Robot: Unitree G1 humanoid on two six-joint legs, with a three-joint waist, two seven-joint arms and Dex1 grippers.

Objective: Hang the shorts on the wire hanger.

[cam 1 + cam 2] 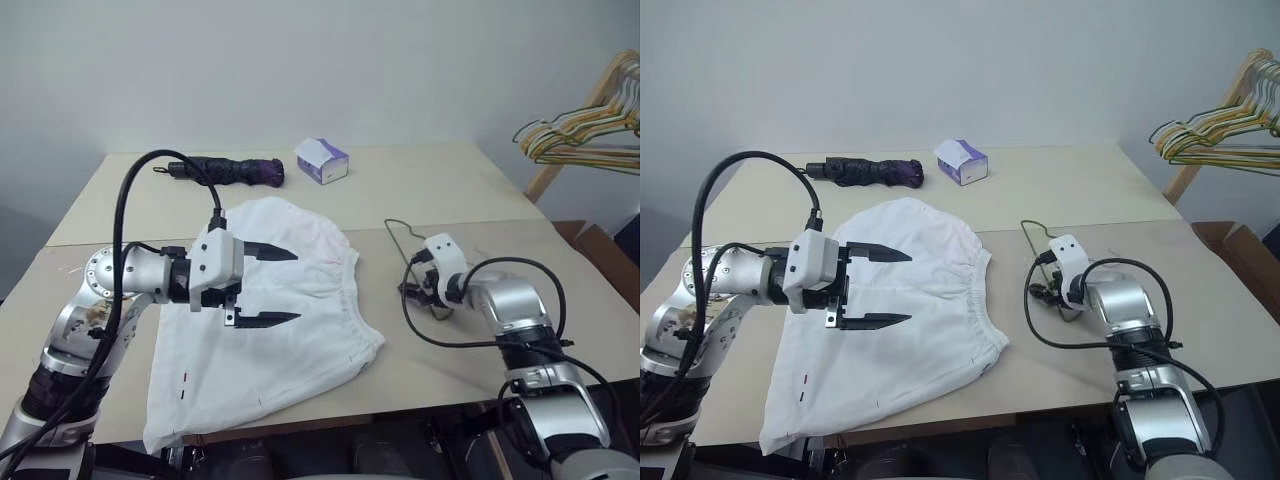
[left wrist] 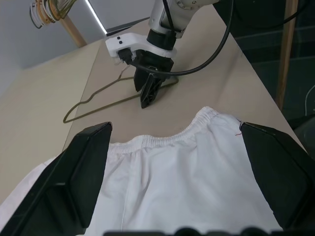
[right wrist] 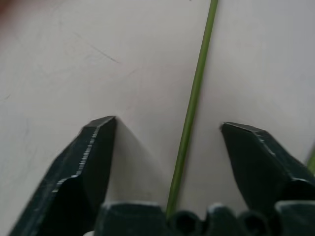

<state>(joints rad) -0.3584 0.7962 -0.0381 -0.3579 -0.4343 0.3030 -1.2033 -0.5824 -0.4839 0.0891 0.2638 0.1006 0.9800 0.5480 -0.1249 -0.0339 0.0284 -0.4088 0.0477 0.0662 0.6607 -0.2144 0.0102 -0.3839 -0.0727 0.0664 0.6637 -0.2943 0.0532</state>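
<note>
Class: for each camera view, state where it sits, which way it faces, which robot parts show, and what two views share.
Eye views: head, looking down at table, shorts, both arms.
Left wrist view: along the open left gripper over the waistband, facing the right gripper.
Right wrist view: right gripper's fingers straddling the wire hanger.
Shared: hanger, in both wrist views.
</note>
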